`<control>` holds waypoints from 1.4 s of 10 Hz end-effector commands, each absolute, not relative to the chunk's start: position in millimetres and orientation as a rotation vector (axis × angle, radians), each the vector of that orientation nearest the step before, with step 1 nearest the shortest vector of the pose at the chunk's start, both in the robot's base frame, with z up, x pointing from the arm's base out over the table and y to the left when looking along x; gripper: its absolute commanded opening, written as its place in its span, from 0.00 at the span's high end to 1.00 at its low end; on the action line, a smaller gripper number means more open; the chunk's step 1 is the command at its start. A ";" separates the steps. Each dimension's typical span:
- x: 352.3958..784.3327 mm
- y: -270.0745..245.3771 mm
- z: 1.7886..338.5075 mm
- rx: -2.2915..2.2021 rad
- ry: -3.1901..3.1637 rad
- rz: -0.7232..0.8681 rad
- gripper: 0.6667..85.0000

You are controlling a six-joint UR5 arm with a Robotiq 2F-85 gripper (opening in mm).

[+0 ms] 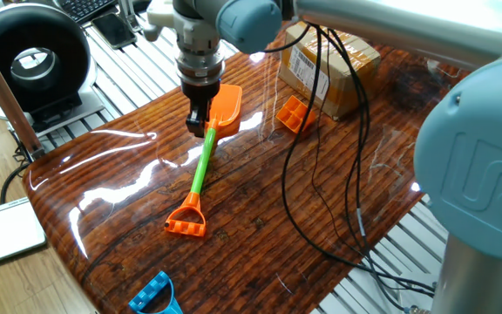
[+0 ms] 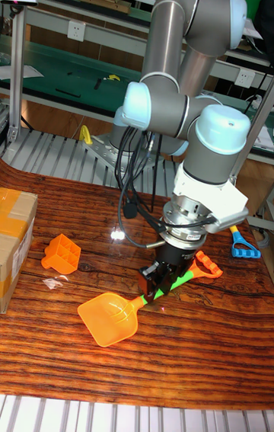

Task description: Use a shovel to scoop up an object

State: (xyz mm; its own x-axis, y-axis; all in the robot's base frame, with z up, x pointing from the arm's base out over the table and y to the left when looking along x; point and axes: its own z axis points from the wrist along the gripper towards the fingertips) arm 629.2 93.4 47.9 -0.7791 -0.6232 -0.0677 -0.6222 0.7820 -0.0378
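Fixed view shows the end effector (image 1: pixel 200 125) empty, above and beside the shovel (image 1: pixel 205 157) just behind its blade, the object (image 1: pixel 294 114) lying toward 3 o'clock.

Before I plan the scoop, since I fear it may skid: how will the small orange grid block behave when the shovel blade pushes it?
The orange grid block looks like thin hollow plastic, so probably light. The table is glossy, so it may slide ahead of the shovel. It sits low and wide, so it likely won't roll.
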 end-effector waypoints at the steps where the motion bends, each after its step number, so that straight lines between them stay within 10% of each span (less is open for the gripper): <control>1: 636.0 100.8 49.1 -0.998 2.880 0.003 0.47; 14: 652.7 111.7 33.7 -0.970 2.865 0.046 0.48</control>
State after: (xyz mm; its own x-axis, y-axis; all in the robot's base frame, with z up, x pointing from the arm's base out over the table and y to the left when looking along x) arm 654.1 113.8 39.1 -0.7833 -0.6131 -0.1025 -0.6142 0.7888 -0.0243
